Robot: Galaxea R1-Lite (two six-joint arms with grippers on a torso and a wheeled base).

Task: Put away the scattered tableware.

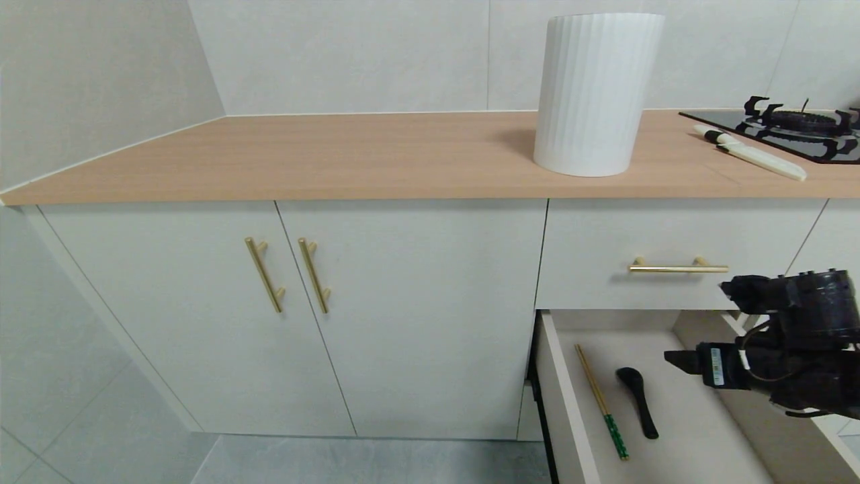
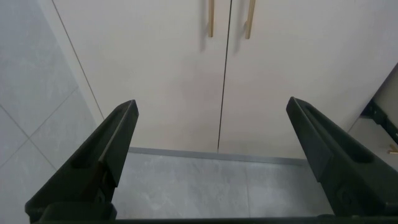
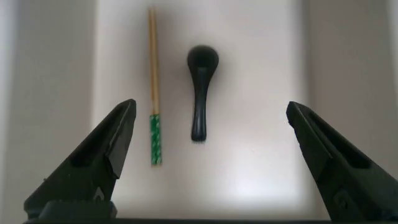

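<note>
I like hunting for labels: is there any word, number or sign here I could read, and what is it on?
None readable.
Small white sticker on the black right arm, by its jaws: print too small to read.
Green-tipped wooden chopsticks: speckled pattern, no readable letters.

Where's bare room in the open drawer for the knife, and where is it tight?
Bare: the drawer floor between spoon and right wall, beneath the open right gripper. Tight: the strip by the left wall, where chopsticks and spoon lie side by side, apart. The counter left of the container is bare too.
</note>
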